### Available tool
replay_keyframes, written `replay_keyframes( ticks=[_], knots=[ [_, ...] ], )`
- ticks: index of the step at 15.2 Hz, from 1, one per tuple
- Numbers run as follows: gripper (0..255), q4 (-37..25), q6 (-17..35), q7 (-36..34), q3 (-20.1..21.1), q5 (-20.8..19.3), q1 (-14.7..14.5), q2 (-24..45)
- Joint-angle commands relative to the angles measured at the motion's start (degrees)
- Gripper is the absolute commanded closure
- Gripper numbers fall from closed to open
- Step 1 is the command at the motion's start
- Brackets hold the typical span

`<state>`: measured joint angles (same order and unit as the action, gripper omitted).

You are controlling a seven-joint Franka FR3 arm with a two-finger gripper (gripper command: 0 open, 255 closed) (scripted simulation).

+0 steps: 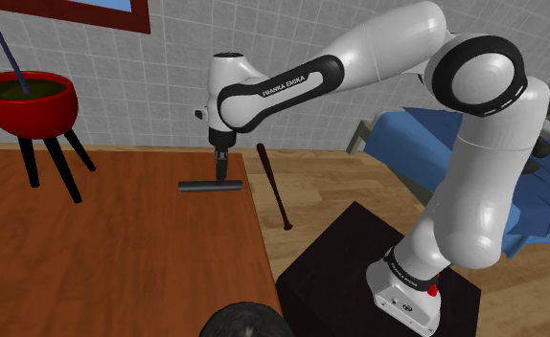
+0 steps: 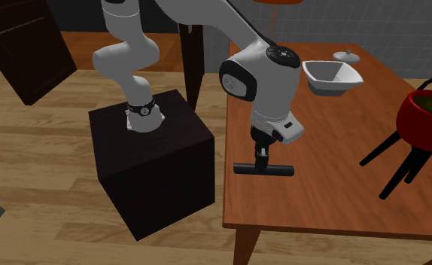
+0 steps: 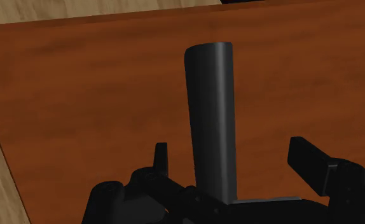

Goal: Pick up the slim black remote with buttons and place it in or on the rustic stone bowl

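Straddling the remote [image 3: 210, 121], the gripper [image 3: 231, 156] was released. Its fingers [image 3: 160, 156] stood apart, and strips of brown table [image 3: 79, 114] showed between each one and the remote's sides, so nothing was held. The remote was a slim dark bar, buttons too small to make out. It looked to lie flat on the wooden table, close to the edge facing the stand [image 2: 150, 162]. In the shoulder view the gripper pointed straight down at the bar's middle, with the bar crosswise under it. The dark grey bowl [image 1: 242, 323], rough-surfaced, sat cropped at that view's bottom edge, near the same table edge and well apart from the remote. In the second exterior view a white bowl [image 2: 331, 77] sat at the table's far end and a red bowl [image 2: 430, 117] on black legs stood at the right. A bat [image 1: 274, 187] lay on the floor beside the table.
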<state>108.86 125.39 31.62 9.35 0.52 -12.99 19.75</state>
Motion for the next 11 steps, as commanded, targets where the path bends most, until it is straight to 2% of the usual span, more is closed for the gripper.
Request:
replay_keyframes(
  ticks=[1,6,11],
  knots=[
    [0,-0.33,1.05,0.26,0.05,-0.19,-0.14,1.39],
    [0,0.98,4.65,0.01,-0.09,-0.56,-0.41,3.69],
    [0,0.98,4.65,0.01,-0.09,-0.56,-0.41,3.69]
  ],
)
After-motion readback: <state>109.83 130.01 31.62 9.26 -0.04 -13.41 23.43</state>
